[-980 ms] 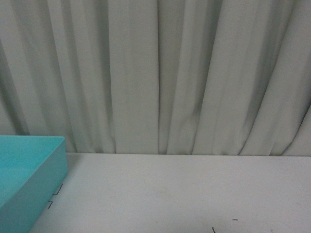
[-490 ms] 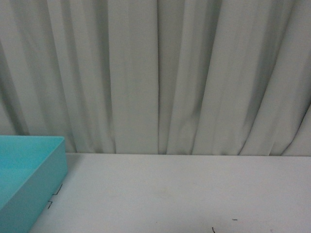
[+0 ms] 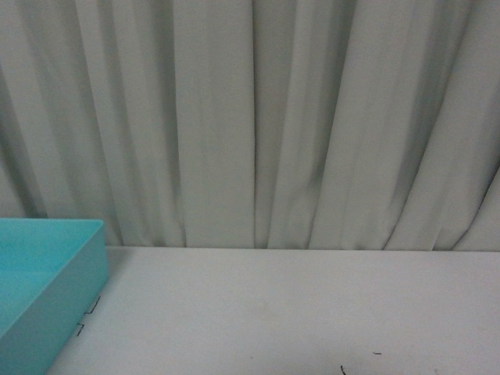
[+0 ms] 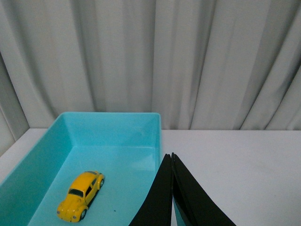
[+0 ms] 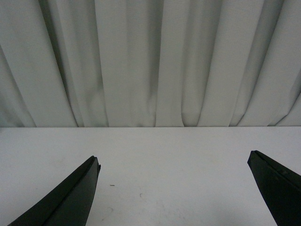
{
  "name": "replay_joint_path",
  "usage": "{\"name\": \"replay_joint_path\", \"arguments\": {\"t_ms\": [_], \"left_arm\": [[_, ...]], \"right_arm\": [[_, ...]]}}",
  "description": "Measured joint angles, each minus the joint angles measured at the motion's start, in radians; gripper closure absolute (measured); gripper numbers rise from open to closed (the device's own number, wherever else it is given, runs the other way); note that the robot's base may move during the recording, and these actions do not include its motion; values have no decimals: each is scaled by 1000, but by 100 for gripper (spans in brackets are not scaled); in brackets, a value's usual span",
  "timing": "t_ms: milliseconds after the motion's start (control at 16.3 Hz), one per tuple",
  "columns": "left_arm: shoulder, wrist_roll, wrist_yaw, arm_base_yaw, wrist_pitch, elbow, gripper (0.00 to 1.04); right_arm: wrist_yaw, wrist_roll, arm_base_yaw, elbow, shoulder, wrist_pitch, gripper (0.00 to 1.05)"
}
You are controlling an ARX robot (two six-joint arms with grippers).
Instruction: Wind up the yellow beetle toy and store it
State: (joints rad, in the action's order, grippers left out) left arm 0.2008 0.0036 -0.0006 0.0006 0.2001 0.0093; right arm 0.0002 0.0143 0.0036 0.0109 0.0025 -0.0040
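We see the small glossy yellow beetle toy (image 4: pixel 81 196) resting on the floor of the open turquoise plastic bin (image 4: pixel 113 127), which stands on the white worktop (image 4: pixel 235 160). Our left gripper (image 4: pixel 171 157) has its fingers pressed together, empty; our right gripper (image 5: pixel 174 162) holds its fingers wide apart over bare worktop.
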Motion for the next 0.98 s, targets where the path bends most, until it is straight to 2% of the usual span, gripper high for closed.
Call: {"name": "replay_joint_path", "arguments": {"t_ms": [122,184,245,980], "left_arm": [[-29,0,0,0,-27,0,103],[-114,0,0,0,-165,0,103],[-192,0,0,0,-201,1,103],[-199,0,0,0,-204,0,103]], "right_arm": [[0,0,0,0,0,0,7],[0,0,0,0,0,0,7],[0,0,0,0,0,0,7],[0,0,0,0,0,0,7]]}}
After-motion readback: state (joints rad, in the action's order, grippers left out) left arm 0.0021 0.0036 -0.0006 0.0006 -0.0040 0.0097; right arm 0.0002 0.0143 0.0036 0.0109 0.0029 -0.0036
